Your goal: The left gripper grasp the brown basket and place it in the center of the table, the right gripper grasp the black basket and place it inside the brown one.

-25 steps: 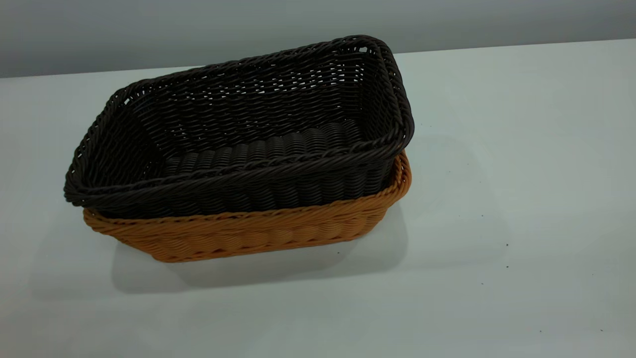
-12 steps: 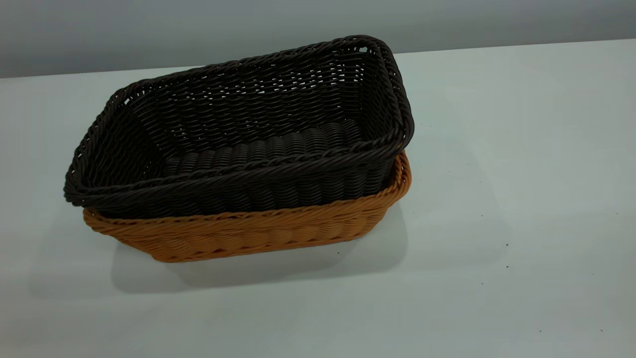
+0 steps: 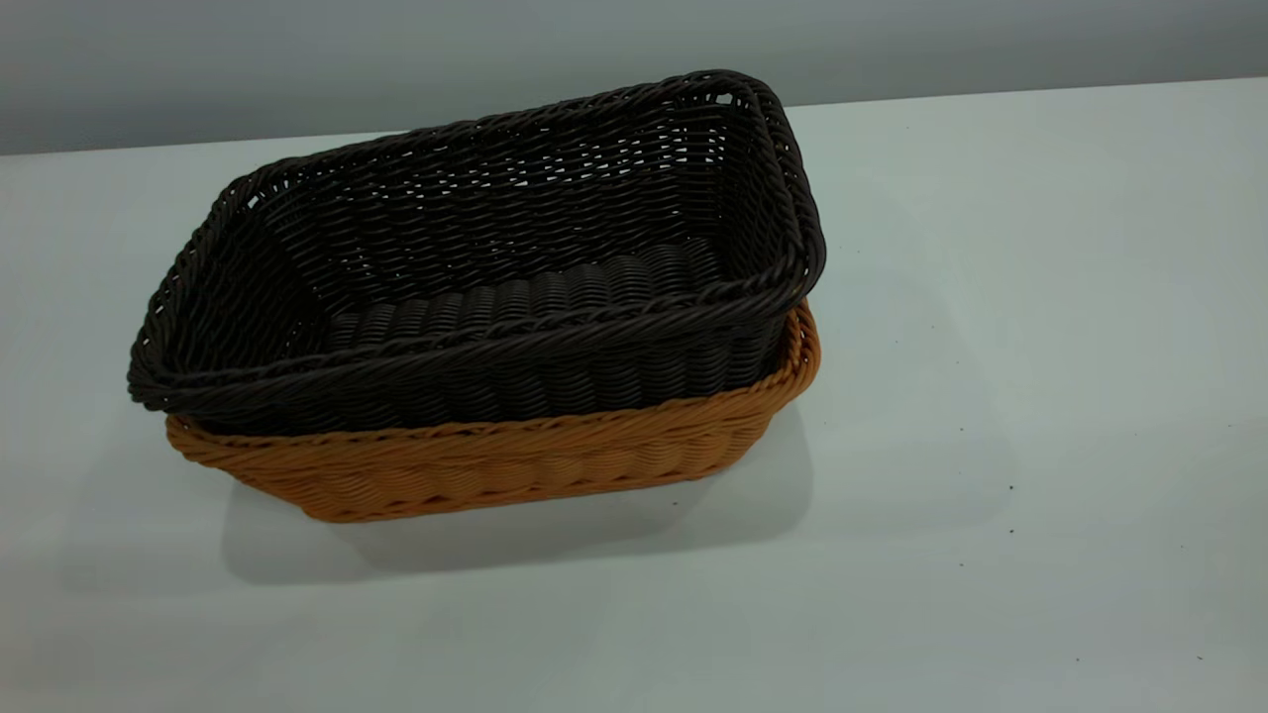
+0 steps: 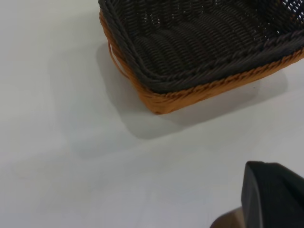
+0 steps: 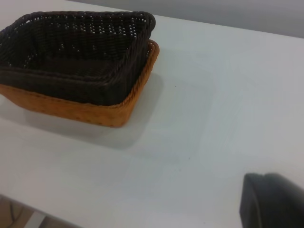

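Observation:
The black basket [image 3: 495, 248] sits nested inside the brown basket [image 3: 495, 460] on the white table [image 3: 991, 347], left of the middle in the exterior view. Only the brown basket's lower wall and rim show beneath it. Neither gripper appears in the exterior view. In the left wrist view the stacked black basket [image 4: 199, 42] and brown basket [image 4: 190, 95] lie well away from a black part of my left gripper [image 4: 273, 194]. In the right wrist view the black basket [image 5: 71, 57] and brown basket [image 5: 71, 109] lie far from a black part of my right gripper [image 5: 273, 199]. Neither gripper holds anything.
A grey wall [image 3: 297, 59] runs behind the table's far edge. The table's near edge [image 5: 28, 209] shows in the right wrist view, with floor beyond it. Small dark specks [image 3: 1010, 487] dot the tabletop to the right of the baskets.

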Robot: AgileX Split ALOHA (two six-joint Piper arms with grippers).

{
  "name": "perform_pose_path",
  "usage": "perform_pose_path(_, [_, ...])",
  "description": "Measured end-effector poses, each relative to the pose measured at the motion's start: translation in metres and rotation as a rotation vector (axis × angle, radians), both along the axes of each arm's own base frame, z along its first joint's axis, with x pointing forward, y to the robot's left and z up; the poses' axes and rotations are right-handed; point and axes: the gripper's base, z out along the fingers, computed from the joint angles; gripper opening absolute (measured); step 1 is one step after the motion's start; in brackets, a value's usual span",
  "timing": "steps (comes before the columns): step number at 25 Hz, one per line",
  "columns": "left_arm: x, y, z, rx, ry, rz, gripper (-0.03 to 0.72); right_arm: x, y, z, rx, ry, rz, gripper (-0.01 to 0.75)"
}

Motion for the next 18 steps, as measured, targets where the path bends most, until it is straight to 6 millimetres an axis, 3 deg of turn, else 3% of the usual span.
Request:
perform_pose_path(7, [-0.0008,0.0003,0.0001,-0.002,-0.007,0.014,-0.001,0.0001,0.0010,0.0000,0.001,0.000,-0.244,0.003])
perform_pose_path(14, [-0.0084,0.0021,0.0012,-0.012,-0.061,0.152,-0.001,0.0007,0.0020,0.0000,0.002,0.000,-0.555,0.003])
perform_pose_path(18, [-0.0077,0.0019,0.0012,-0.011,-0.060,0.215,-0.001,0.0008,0.0022,0.0000,0.002,0.000,-0.622,0.003])
